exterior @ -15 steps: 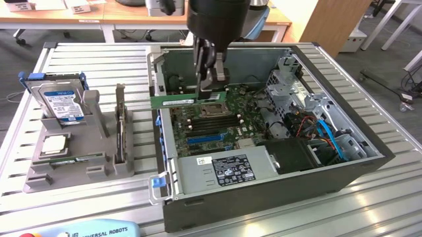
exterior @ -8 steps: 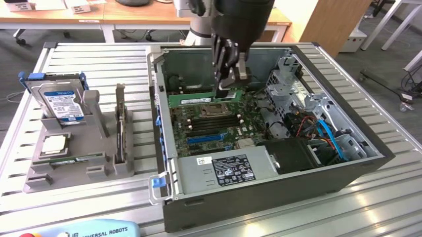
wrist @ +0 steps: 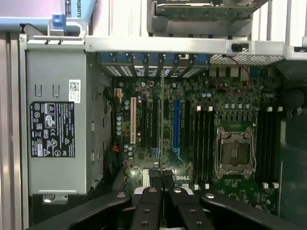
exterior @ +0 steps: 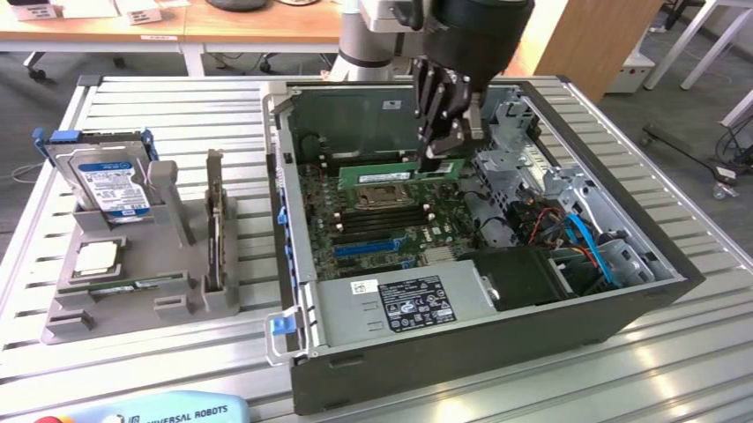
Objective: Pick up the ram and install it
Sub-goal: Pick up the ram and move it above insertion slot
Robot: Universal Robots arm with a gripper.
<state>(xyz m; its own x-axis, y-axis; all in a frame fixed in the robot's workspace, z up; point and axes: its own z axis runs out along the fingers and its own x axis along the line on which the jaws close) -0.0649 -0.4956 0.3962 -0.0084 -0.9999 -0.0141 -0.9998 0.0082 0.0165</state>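
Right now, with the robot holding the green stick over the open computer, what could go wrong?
1. The gripper seems to pinch the ram near one end, so the long free end might tip or twist.
2. The memory slots are thin and packed close together, so a slightly crooked ram could miss or jam.
3. The open CPU socket sits right beside them, so a slip might knock it.

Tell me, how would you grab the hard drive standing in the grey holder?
Probably by its top part, coming down from above, jaws pinching the flat front and back. The hard drive stands nearly upright with its bottom sunk in the grey holder, so only the top is free.
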